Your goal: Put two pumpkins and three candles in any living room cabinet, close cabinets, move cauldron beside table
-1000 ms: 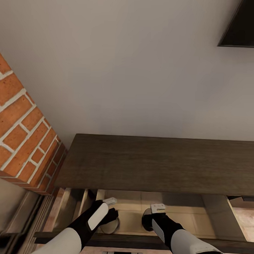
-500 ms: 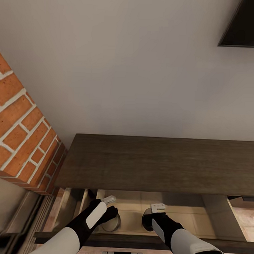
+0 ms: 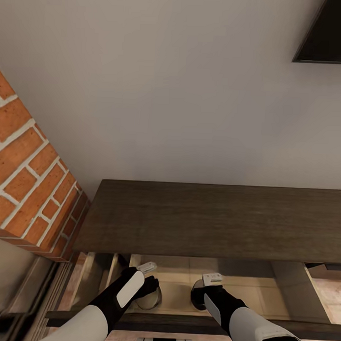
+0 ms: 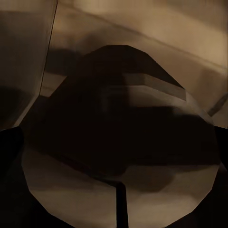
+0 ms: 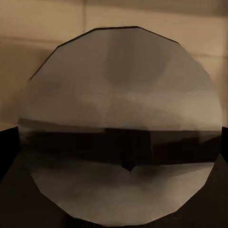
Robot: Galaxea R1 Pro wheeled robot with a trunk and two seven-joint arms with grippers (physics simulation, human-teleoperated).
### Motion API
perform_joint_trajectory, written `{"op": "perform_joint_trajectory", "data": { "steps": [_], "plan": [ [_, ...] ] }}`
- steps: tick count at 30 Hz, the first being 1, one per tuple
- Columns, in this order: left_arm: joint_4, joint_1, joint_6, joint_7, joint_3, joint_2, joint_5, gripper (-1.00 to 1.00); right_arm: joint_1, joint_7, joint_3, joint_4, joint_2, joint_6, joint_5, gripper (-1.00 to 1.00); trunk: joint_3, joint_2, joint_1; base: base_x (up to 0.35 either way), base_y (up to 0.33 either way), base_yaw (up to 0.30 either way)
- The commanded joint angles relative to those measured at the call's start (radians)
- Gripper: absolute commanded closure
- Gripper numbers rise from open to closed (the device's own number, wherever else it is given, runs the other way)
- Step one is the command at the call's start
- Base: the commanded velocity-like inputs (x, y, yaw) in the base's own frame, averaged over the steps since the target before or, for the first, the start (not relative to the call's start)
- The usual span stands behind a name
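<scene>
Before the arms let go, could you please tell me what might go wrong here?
1. Both arms reach into the open drawer, each with a round grey candle at its wrist; pulling back, one could knock over the other candle, close by.
2. The front rail crosses under both forearms, so closing early could trap them.
3. Fingers are hidden, so release is hard to confirm.

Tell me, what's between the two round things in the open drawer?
In the head view, just bare pale drawer floor lies between the left candle and the right candle.
</scene>
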State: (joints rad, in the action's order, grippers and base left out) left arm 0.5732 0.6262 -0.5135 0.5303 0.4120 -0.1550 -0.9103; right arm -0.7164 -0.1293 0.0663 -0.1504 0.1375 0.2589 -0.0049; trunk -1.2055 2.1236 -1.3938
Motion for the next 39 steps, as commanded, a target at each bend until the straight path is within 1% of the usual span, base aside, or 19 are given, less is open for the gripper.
{"op": "perform_joint_trajectory", "data": {
  "steps": [1,39],
  "plan": [
    [-0.002,0.001,-0.005,0.005,0.001,0.006,0.025,1.00,0.000,0.000,0.000,0.000,0.000,0.001,-0.001,-1.00,0.000,0.000,0.000,0.000,0.000,0.000],
    [-0.009,0.001,-0.003,0.005,0.002,0.005,0.025,1.00,0.000,0.002,0.001,-0.003,0.002,0.001,0.003,-1.00,0.000,0.000,0.000,0.000,0.000,0.000]
  ]
}}
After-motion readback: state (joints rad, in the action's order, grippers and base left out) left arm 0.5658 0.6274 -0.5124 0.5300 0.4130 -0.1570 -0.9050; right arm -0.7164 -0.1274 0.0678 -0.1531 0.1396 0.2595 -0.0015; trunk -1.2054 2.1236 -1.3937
